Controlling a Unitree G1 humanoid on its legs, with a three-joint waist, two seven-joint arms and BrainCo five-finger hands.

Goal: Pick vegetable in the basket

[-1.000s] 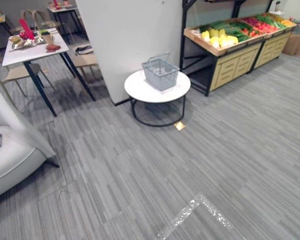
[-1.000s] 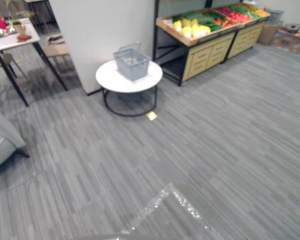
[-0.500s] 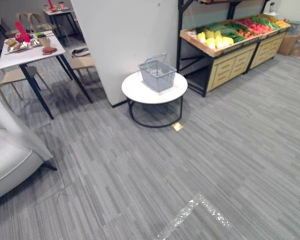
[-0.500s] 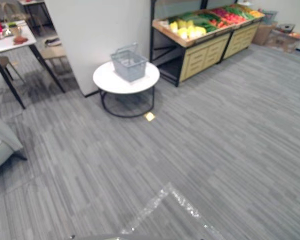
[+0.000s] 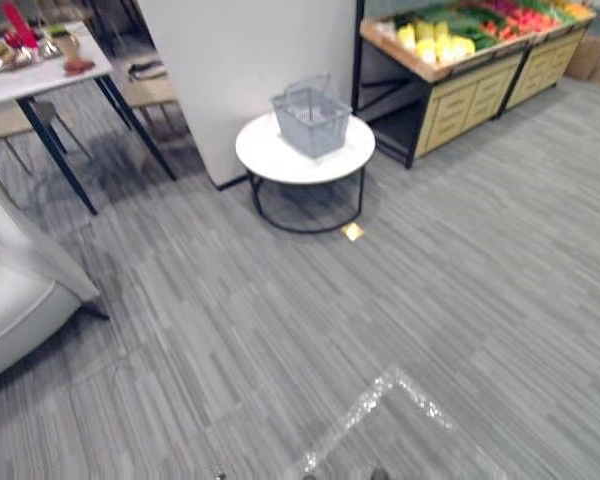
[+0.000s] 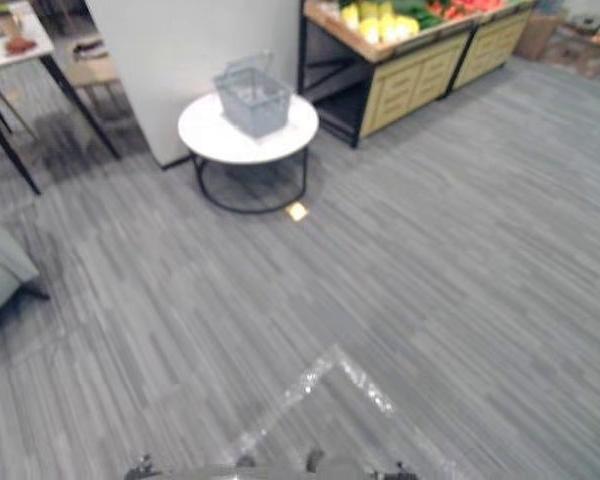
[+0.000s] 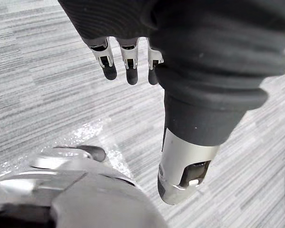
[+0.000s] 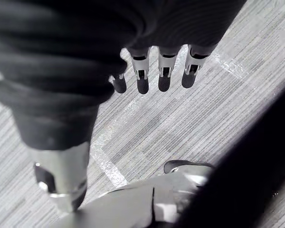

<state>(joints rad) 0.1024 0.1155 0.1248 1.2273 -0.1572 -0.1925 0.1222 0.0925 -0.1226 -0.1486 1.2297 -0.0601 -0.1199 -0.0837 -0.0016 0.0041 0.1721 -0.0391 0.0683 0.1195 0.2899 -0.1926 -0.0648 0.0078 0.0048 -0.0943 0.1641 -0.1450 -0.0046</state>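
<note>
Firstly, vegetables [image 5: 435, 42]: yellow pieces at the front, green and red ones behind, heaped in the top tray of a wooden produce stand [image 5: 470, 100] with drawer fronts, at the upper right of the frame and partly cut by its top edge. Basket [image 5: 310, 118]: grey wire, handles raised, standing upright on a round white desk [image 5: 280, 165] with a black ring frame, upper middle of the frame, just left of the stand and well apart from the vegetables. White wall panel [image 5: 250, 60]: directly behind the round desk. Small tan scrap [image 5: 352, 231]: on the floor by the desk's lower right foot. Floor [image 5: 460, 300]: grey striped carpet, with a glinting angled strip of tape [image 5: 380, 398] at the lower middle. Second desk [image 5: 40, 75]: white top on dark legs, upper left corner, bearing a red item [image 5: 18, 22] and some dishes too small to tell; a chair [image 5: 145, 92] stands beside it. Pale upholstered seat [image 5: 15, 310]: at the left edge. Left hand [image 7: 129, 54]: over the carpet, fingers straight and side by side, thumb apart, nothing in it. Right hand [image 8: 164, 71]: likewise over the carpet, fingers straight in a row, thumb set off, carrying nothing.
</note>
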